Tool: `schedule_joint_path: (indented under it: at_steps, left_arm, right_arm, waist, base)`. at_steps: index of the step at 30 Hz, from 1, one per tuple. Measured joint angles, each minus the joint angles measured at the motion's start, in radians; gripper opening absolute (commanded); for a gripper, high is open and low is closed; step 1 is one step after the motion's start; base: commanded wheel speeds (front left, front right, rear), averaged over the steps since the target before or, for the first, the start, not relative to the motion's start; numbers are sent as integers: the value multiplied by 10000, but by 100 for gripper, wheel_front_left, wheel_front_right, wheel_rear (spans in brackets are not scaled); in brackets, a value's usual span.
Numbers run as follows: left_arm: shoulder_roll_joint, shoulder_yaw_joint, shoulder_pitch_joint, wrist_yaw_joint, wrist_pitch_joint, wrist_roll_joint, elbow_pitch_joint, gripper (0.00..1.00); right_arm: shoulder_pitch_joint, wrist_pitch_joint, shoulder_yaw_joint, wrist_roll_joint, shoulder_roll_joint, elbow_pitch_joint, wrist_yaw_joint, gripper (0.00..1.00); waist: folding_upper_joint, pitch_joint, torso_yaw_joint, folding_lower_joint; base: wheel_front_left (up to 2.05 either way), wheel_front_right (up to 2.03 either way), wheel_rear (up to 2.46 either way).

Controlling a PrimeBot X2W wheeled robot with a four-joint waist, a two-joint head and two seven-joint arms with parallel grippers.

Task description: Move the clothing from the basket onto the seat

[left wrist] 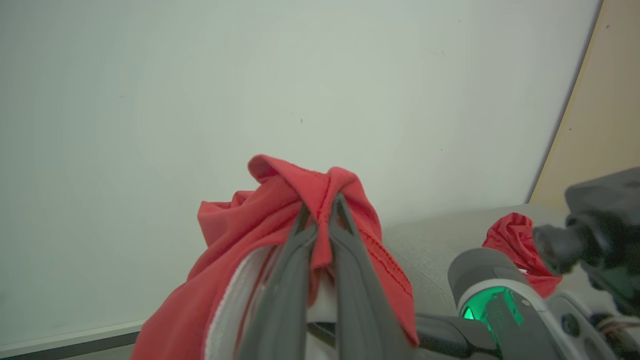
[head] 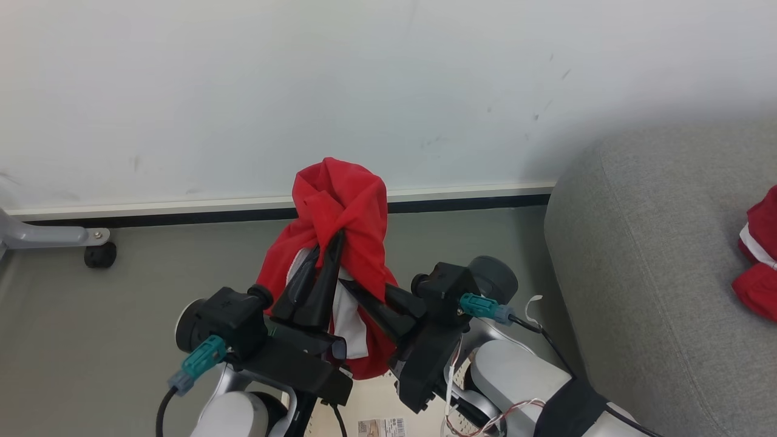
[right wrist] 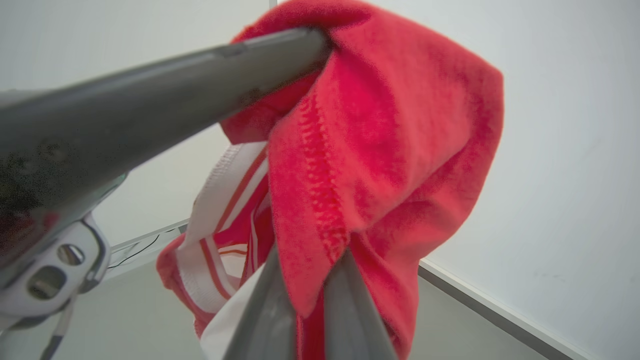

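- Head view: you have the red striped garment (head: pixel 340 200) hanging in the air above the floor (head: pixel 121 315), bunched between both arms. The left jaws are pinched shut on a twisted fold near the top of the bundle. The right jaws reach into the cloth lower down, beside its white trim. The grey sofa (head: pixel 655 255) stands off to your right, well apart from the held bundle, and another red garment (head: pixel 762 285) already lies on it.
- Left wrist view: the left jaws are closed tight on a red fold of the garment (left wrist: pixel 240 225), the cloth draping down both sides of them. Beyond, the sofa (left wrist: pixel 430 245) carries the other red garment (left wrist: pixel 510 235).
- Right wrist view: the right jaws are shut on a stitched red hem of the garment (right wrist: pixel 400 150). White stripes hang to the left, and the left arm's finger (right wrist: pixel 175 85) crosses above.
- Progress, as I judge it: one piece is delivered and this one is lifted but not placed. You have yet to carry it over the sofa and release it. I cannot tell whether more remains in the basket.
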Motion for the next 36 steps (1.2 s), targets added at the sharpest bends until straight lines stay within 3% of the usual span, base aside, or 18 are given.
schedule_joint_path:
  at_steps: [8,9,11,12,36]
  left_arm:
    - [4,63,-6,77,0,0,-63,2]
    - [8,71,-6,77,0,0,-73,18]
    - [21,84,-6,79,0,0,-104,67]
    - [44,88,-6,79,0,2,-121,100]
    - [476,-1055,736,-205,477,487,-512,100]
  right_arm:
    - [-324,-441,221,579,2,399,-171,0]
    - [-361,-491,211,623,6,462,-176,0]
    - [-403,-627,144,688,10,637,-253,0]
    - [-436,-663,104,744,6,736,-257,0]
    - [-1272,-1227,-1346,1218,-144,2640,-441,0]
  waist:
    - [0,6,-34,0]
    - [0,7,-42,0]
    - [0,6,-59,0]
    - [0,6,-68,0]
    - [0,78,-553,0]
  base:
    - [0,0,0]
    - [0,0,0]
    - [0,0,0]
    - [0,0,0]
    - [0,0,0]
